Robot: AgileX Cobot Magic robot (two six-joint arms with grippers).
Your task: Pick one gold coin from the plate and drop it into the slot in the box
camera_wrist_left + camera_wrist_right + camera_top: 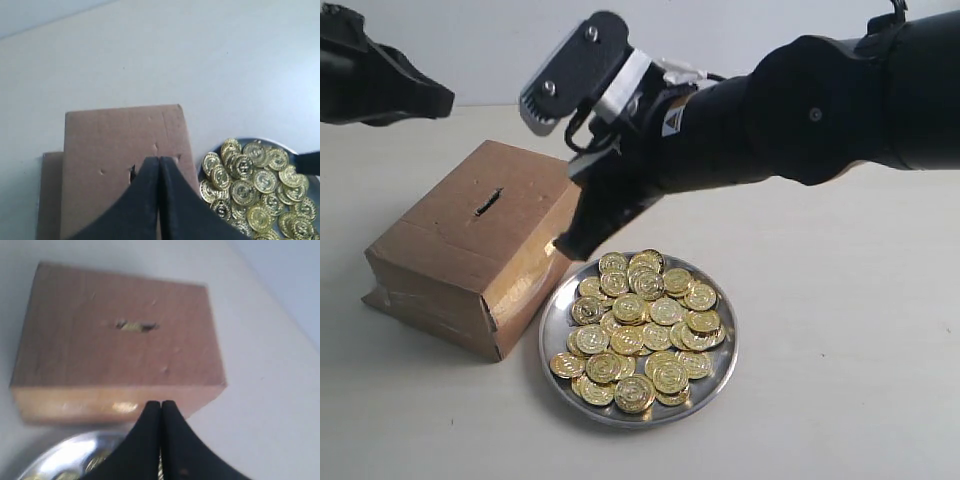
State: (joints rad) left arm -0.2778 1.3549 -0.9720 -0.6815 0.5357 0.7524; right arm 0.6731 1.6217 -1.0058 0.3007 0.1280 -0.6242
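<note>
— What's over on the far left?

— The left gripper (444,100), hanging in the air above the pale table (840,350), out past the box's far left side. In its own wrist view the two black fingers (175,200) are pressed flat together, tip to tip.

— And the box?

— The box (470,255) is brown cardboard and sits flat on the table, left of the middle. Glossy tape (525,272) runs down its near corner. The slot (488,203) is a short dark slit in the top face, in plain sight. In the right wrist view something yellowish glints inside it (136,326), but it's too blurred for me to say what.

— Where's the other one?

— The right arm (800,110) stretches in from the right, well past the middle. The right gripper (564,246) points down between the box's right side and the far rim of the plate. Its fingers (145,440) are closed against each other. No coin is nipped between them.

— And the plate?

— The plate (548,330) is round, shiny metal and rests on the table just beside the box's near right corner. Gold coins (645,325) are heaped in it, overlapping, and they cover most of the dish. A bare strip of metal shows along its left rim.
</note>
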